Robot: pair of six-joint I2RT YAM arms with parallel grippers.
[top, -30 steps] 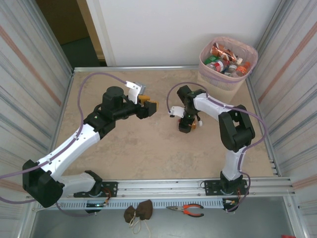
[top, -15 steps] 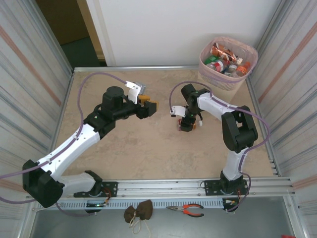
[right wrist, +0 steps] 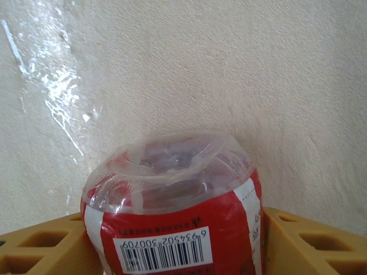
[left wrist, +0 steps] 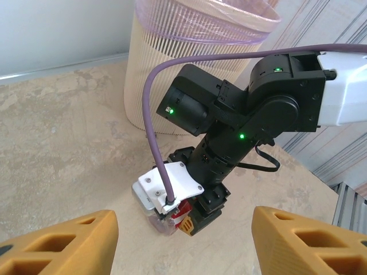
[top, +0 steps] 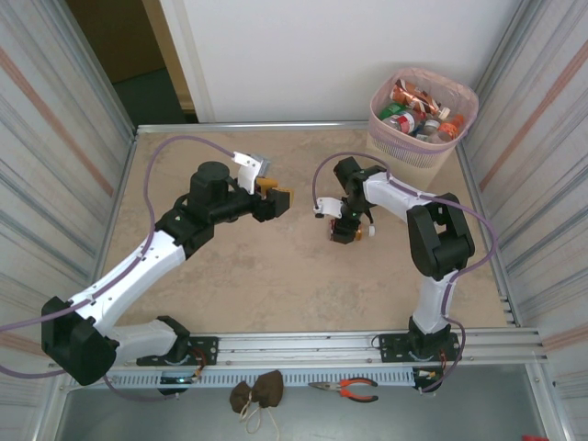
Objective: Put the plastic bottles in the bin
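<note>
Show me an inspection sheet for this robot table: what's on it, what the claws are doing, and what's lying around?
Surface: beige marbled table.
Job's things: pink-rimmed bin at the far right corner, holding many plastic bottles; one red-labelled bottle down on the table.
Clutter: orange-handled pliers and a brown bundle on the near ledge, off the table.
Grippers: left claw open and empty; right claw closed on the red-labelled bottle.
Cables: a purple cable loops along each arm; no snag seen.
Surroundings: corrugated metal panels at both sides, white wall behind.
</note>
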